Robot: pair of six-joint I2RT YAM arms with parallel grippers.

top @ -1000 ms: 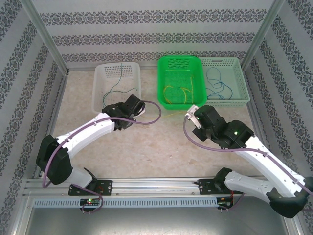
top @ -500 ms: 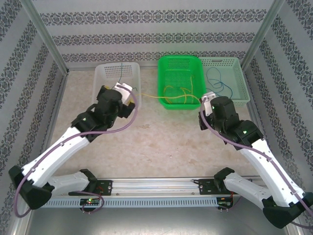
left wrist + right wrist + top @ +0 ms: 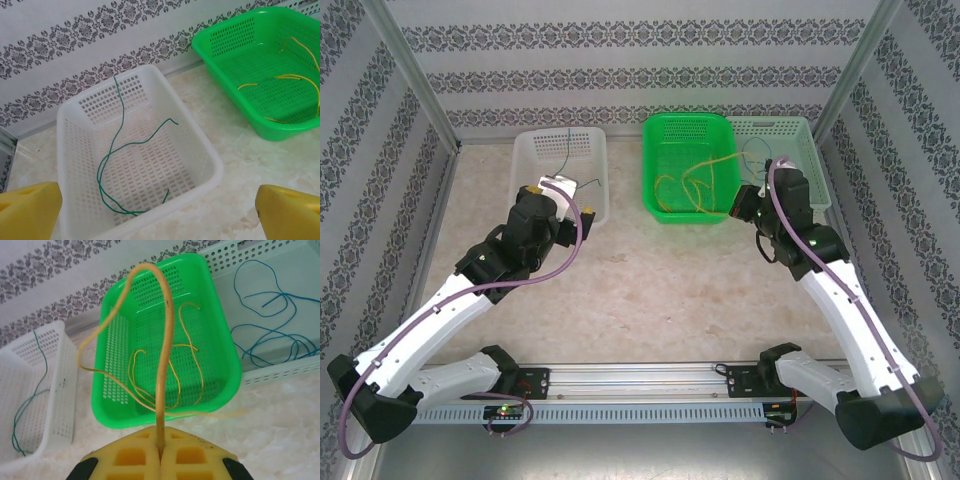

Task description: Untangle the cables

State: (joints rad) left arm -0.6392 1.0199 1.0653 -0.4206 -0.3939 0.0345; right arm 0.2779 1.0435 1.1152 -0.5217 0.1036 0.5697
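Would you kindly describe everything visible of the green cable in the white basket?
The green cable is a thin, dark green, flexible wire lying loose on the floor of the white basket. One end reaches toward the far wall, a loop curves through the near left corner, and two ends point right; one strand or two, I cannot tell. Only the basket touches it; the open left pincer hangs clear.

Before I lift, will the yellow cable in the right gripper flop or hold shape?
Probably semi-stiff: the yellow cable arches upright above the right gripper. Likely light, being thin. Its tail may drag other strands in the green basket.
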